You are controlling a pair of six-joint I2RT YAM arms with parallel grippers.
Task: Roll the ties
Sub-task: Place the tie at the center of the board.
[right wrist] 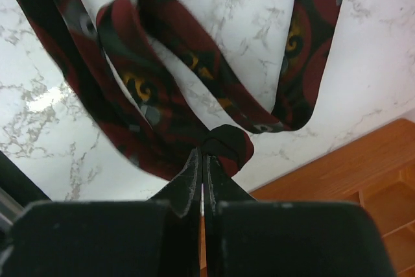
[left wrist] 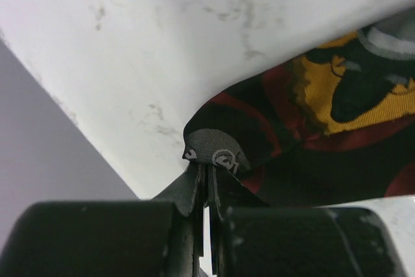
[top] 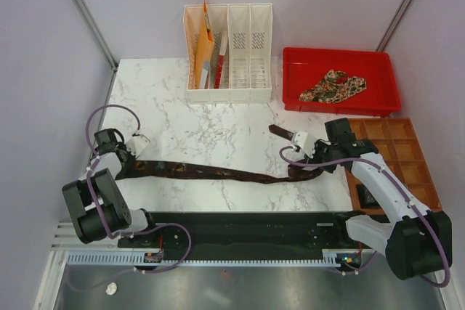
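Tie (top: 218, 173), the dark maroon one, lies stretched across the table (top: 203, 121) with its long axis running left to right, just ahead of the arm bases. Each end reaches one arm, so neither arm is nearer to the tie as a whole: the left owns the left end, the right owns the right.

The left gripper (left wrist: 207, 170) is clamped on the very tip of the left end; its wrist view shows the jaws pressed together on the fabric edge, right by a small grey label. The right gripper (right wrist: 204, 154) is pinched tight on a fold near the other end. From that pinch a loop of tie stands up off the marble, and the leftover tail runs away from the robot, towards the back of the table.

Between the two grips the band lies flat and nearly straight, with only a slight sag towards the near edge. By my reading, a roll has to travel along this left-right line, starting at one held end and turning towards the other; no turns are wound yet.

A second, paisley tie (top: 334, 86) lies crumpled in the red tray (top: 378, 59) at the back right, well apart from both grippers.
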